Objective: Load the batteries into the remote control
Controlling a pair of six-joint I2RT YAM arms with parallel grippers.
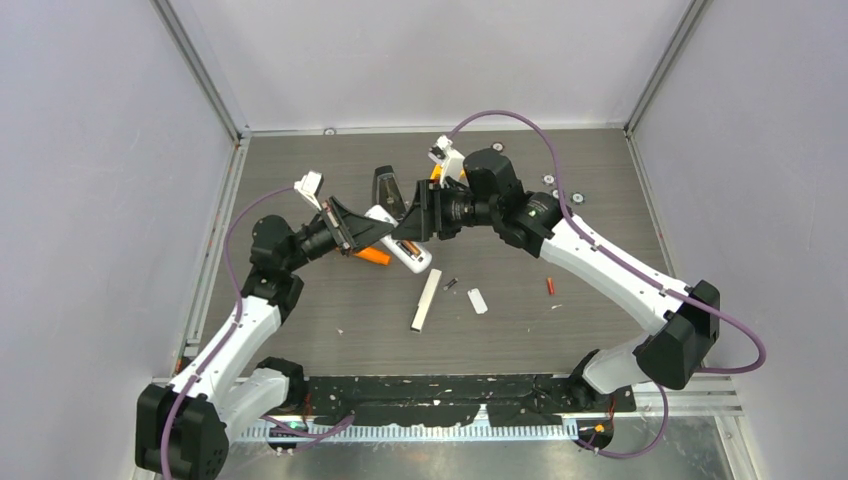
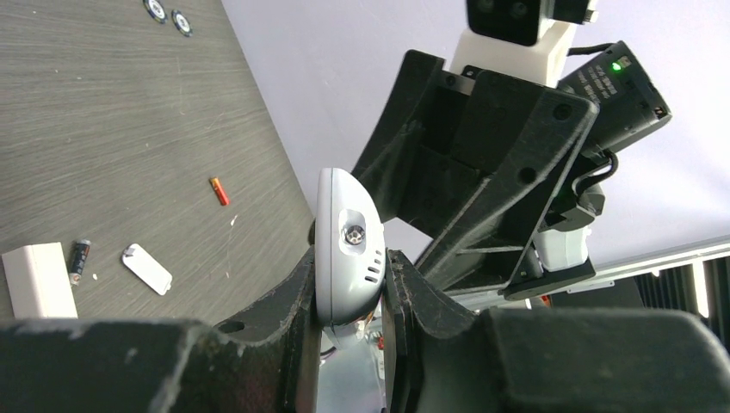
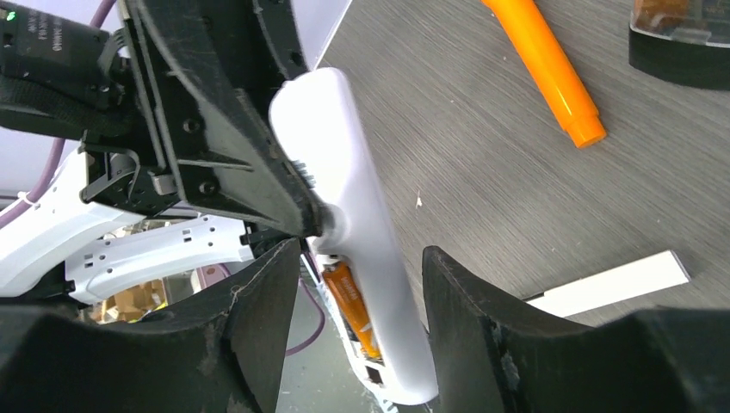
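My left gripper (image 1: 368,232) (image 2: 349,280) is shut on one end of a white remote (image 1: 398,240) (image 2: 347,241) and holds it above the table. The remote's open compartment holds an orange battery (image 3: 351,310) (image 1: 410,247). My right gripper (image 1: 418,222) (image 3: 357,327) is open, one jaw on each side of the remote's (image 3: 344,198) other end. A dark grey battery (image 1: 450,284) (image 2: 78,258) and a red battery (image 1: 550,286) (image 2: 219,191) lie on the table. A small white cover (image 1: 478,300) (image 2: 146,268) lies between them.
A long white bar (image 1: 427,298) (image 3: 611,284) lies in front of the grippers. An orange marker (image 1: 372,255) (image 3: 551,69) lies under the left gripper. A black holder (image 1: 385,185) (image 3: 680,43) stands behind. Walls enclose the table on three sides.
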